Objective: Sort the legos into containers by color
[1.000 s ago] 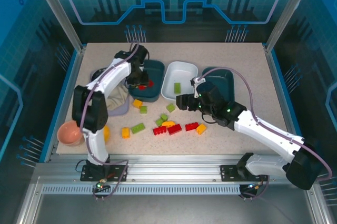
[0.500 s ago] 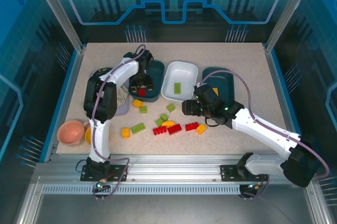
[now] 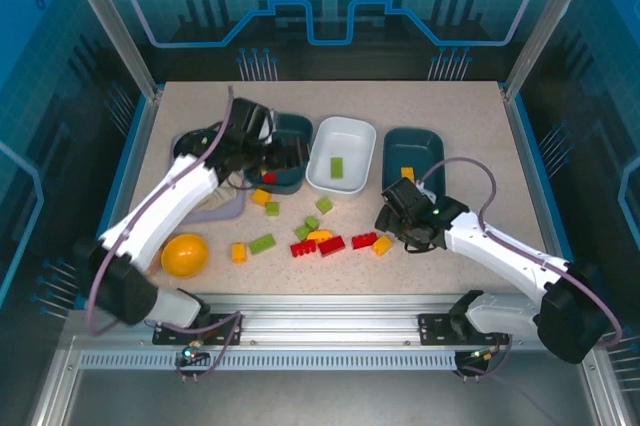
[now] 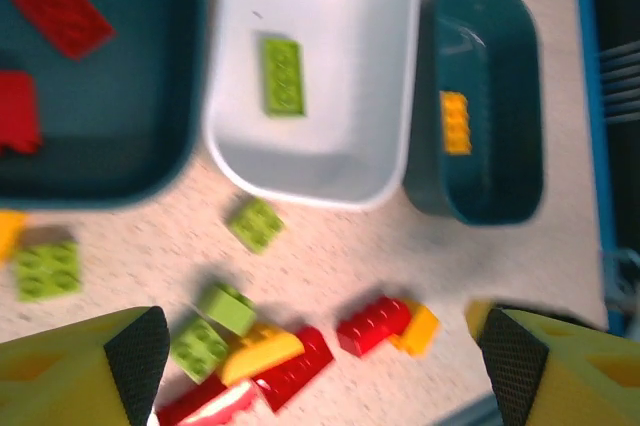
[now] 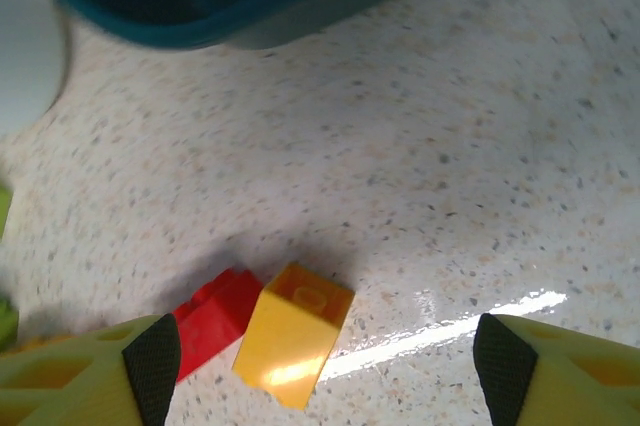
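In the overhead view, the left gripper (image 3: 288, 154) hangs with jaws apart over the centre-left dark teal plastic tray (image 3: 300, 126). The right gripper (image 3: 386, 218), also spread wide, hovers by the small yellow-orange studded brick (image 3: 381, 245).

From the left wrist, a lime green brick (image 4: 283, 74) lies in the white plastic tray (image 4: 398, 6).

From the right wrist, that yellow-orange brick touches a red brick (image 5: 215, 318). Closing could pinch both, or skid one across the glossy speckled tabletop (image 5: 450, 196). The enclosure is blue-lit.

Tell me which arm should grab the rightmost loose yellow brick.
Right. The right gripper, open, hovers directly over that yellow brick, while the left gripper sits far off at the left teal tray.
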### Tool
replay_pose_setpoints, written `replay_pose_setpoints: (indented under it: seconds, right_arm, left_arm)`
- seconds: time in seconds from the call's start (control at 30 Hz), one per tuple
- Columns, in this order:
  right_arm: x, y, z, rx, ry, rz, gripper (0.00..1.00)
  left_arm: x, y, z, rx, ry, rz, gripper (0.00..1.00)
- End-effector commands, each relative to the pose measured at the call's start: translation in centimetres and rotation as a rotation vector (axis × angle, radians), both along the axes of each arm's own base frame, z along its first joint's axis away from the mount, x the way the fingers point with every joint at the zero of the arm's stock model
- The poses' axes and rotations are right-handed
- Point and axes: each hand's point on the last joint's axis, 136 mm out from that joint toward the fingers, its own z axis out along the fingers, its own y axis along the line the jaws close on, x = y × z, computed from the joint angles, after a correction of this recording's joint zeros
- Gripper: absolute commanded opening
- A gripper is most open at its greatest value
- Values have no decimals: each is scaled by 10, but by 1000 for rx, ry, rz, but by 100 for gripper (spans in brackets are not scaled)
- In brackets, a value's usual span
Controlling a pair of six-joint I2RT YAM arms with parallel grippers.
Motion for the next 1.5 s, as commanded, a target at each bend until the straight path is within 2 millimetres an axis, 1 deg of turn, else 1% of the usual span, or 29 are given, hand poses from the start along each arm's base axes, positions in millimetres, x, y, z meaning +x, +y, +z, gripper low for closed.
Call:
replay_pose_setpoints:
  seconds: [0.0,0.07,0.13,0.17,0.27,0.37,0.43,0.5,0.63,0.73,0.93,1.0,1.07,1.13,1.2,1.27,1.37,1.47]
  right_arm:
    - [9,1,-5,114,10,-217,80]
    - [10,2,-13,135,32,-257,80]
    - [8,6,-21,155,67,-284,79]
    - [6,9,-25,165,86,-297,79]
    - [4,17,-36,175,126,-301,77]
    - [0,20,-42,164,159,-307,75]
    - [-1,23,-47,168,171,-309,72]
    - [-4,25,-52,168,195,-319,68]
    - [-7,32,-61,179,224,-325,64]
    - [-9,36,-62,179,239,-324,61]
    - [-16,36,-68,170,268,-345,48]
    - [-17,36,-67,167,270,-349,42]
    - [-16,31,-63,148,255,-351,37]
    - [-12,25,-50,111,223,-335,32]
    - [-3,16,-25,47,156,-282,28]
    - [10,5,9,-26,71,-208,27]
    - [30,-16,49,-120,-39,-117,27]
    - [55,-33,77,-196,-140,-15,27]
  left_arm:
    - [-25,-17,-13,-106,38,-16,85]
    - [-40,-15,-21,-122,54,-5,85]
    - [-51,-10,-26,-127,64,5,85]
    - [-55,-8,-29,-125,70,10,84]
    - [-62,-3,-30,-117,67,14,84]
    - [-63,-1,-25,-113,54,12,84]
    - [-63,-1,-22,-117,47,8,84]
    - [-64,-2,-21,-118,46,3,84]
    - [-65,-2,-22,-116,47,-1,83]
    - [-65,-2,-21,-116,45,-5,83]
    - [-64,-4,-22,-115,47,-11,83]
    - [-63,-5,-23,-114,47,-14,83]
    - [-63,-6,-22,-119,47,-18,83]
    - [-63,-8,-19,-129,41,-27,83]
    - [-62,-11,-12,-148,31,-36,83]
    - [-59,-16,-1,-176,17,-44,83]
    - [-52,-22,17,-206,-7,-44,83]
    - [-44,-28,29,-221,-26,-49,83]
